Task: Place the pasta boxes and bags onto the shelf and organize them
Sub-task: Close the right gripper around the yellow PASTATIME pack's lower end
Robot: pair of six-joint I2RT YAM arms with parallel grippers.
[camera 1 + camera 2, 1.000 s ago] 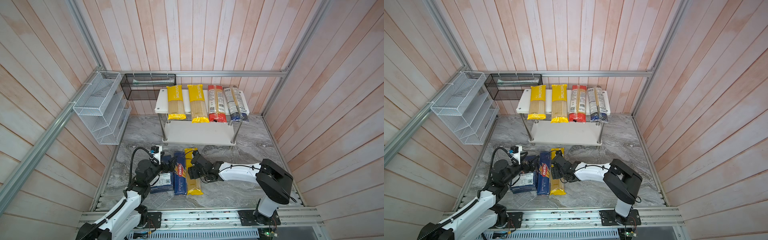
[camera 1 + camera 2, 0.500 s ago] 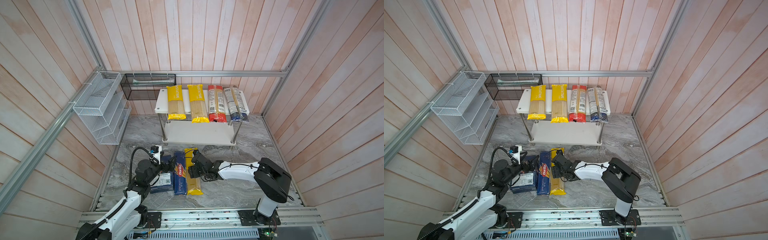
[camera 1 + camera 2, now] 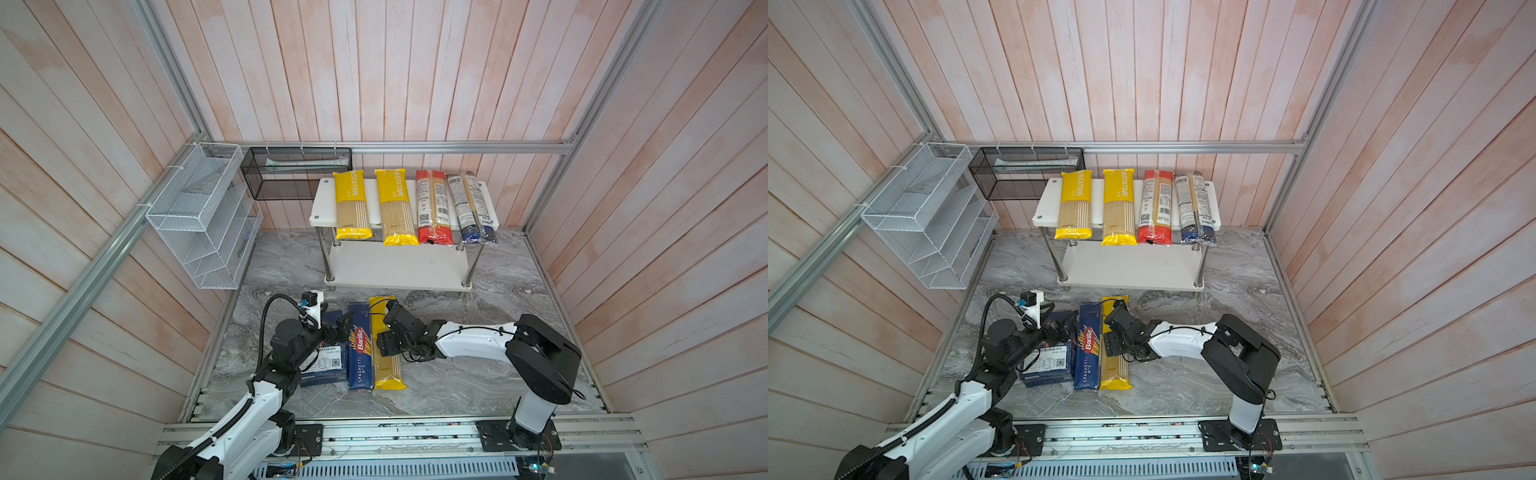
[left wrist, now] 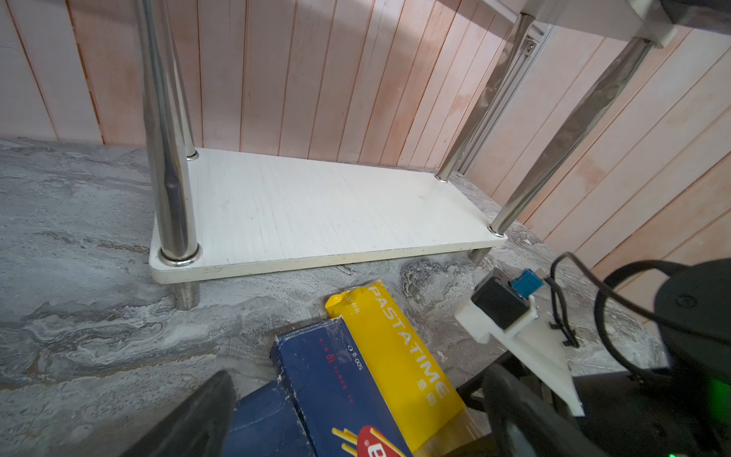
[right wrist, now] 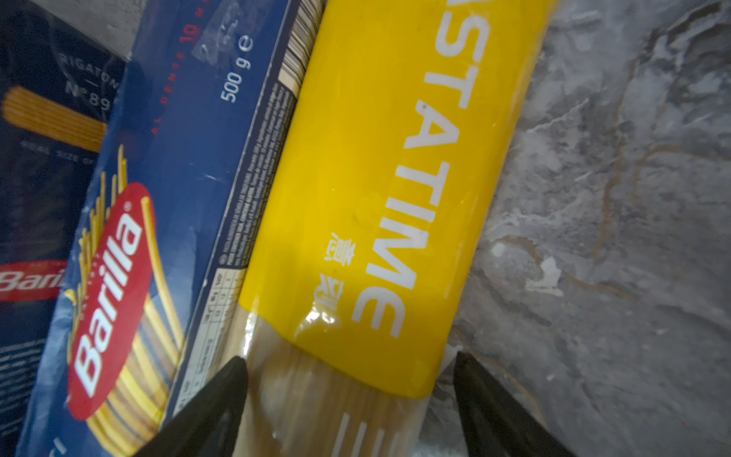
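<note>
The shelf [image 3: 399, 266] stands at the back; its top board carries two yellow bags [image 3: 352, 205], a red-ended bag [image 3: 433, 208] and a blue-ended bag [image 3: 473, 208]. Its lower board [image 4: 316, 213] is bare. On the marble floor lie side by side a wide Barilla box [image 3: 326, 365], a narrow spaghetti box [image 3: 360, 349] and a yellow PASTATIME bag [image 3: 388, 365]. My right gripper [image 5: 348, 395] is open and straddles that bag [image 5: 387, 198], one finger against the narrow box [image 5: 178, 178]. My left gripper [image 4: 356, 419] hangs open over the boxes' far ends.
A white wire-mesh rack [image 3: 199, 216] hangs on the left wall. Beside it a black mesh basket [image 3: 295, 172] hangs on the back wall. Wooden walls close in three sides. An aluminium rail [image 3: 395, 432] runs along the front under both arm bases.
My right gripper has hardly moved over the yellow bag on the floor. The left arm, the boxes and the bags have kept their places.
</note>
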